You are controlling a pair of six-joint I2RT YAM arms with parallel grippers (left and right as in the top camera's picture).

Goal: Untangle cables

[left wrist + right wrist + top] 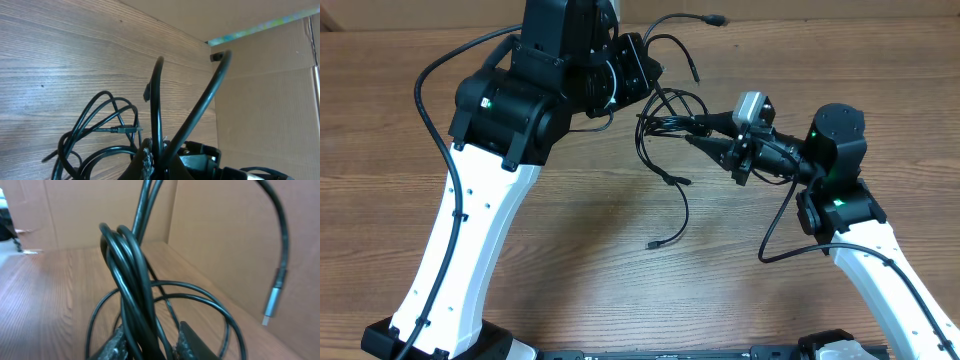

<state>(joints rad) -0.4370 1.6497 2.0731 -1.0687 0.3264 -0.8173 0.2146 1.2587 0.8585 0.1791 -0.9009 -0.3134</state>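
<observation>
Bunching over the wood table, between the arms: cables knotting into one tangle, loose tails trailing toward the near edge. Reaching in from the right, level with the tangle and nearer to it: right gripper, standing narrow around an upright bundle, grip or mere flanking being impossible to tell. Pulling up-left: left gripper, clamping two strands fully closed.

Colours and patterns, tabletop lot
Listed: thin black flexible cables, one metal plug tip silver; flat wooden table, brown, streaked grain; plain cardboard wall, tan; jointed robot arms, white and black.
</observation>
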